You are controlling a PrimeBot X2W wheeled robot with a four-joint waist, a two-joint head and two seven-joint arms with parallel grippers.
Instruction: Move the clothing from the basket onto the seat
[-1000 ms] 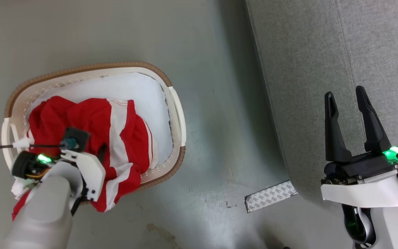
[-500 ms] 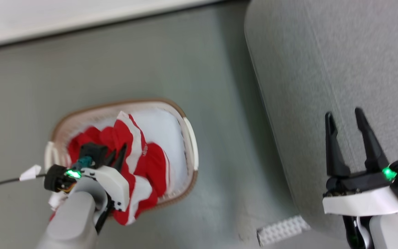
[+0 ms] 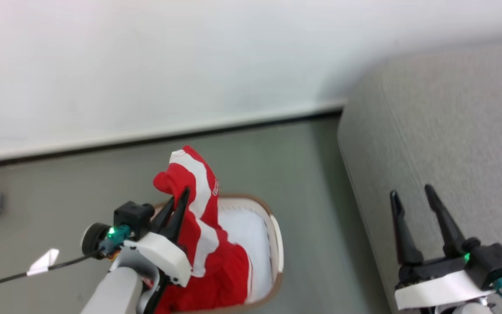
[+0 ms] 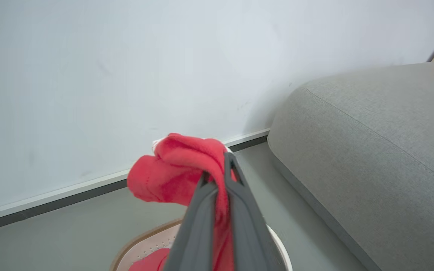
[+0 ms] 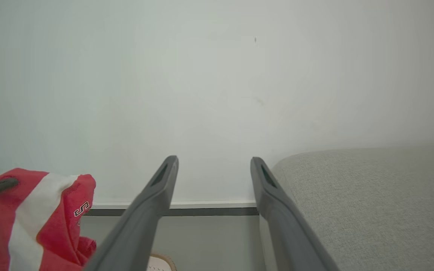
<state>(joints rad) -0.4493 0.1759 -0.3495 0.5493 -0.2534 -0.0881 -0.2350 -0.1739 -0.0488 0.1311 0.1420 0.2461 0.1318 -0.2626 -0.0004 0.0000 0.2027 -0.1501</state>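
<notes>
Left gripper point(image 3: 178, 198), lower left of the head view: fingers pressed together on a fold of the clothing point(image 3: 198, 205). Clothing: bright red with a broad white stripe and small lettering, its top bunched over the fingertips, the rest hanging down into the basket point(image 3: 277, 244) at bottom centre. Right gripper point(image 3: 410, 191), lower right: fingers spread wide, holding nothing, over the edge of the grey seat point(image 3: 451, 131), well apart from the clothing.

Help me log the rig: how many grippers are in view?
2. The left gripper, lower left in the head view, is shut on the red striped garment above the basket; the right gripper, lower right, is open by the sofa.
</notes>
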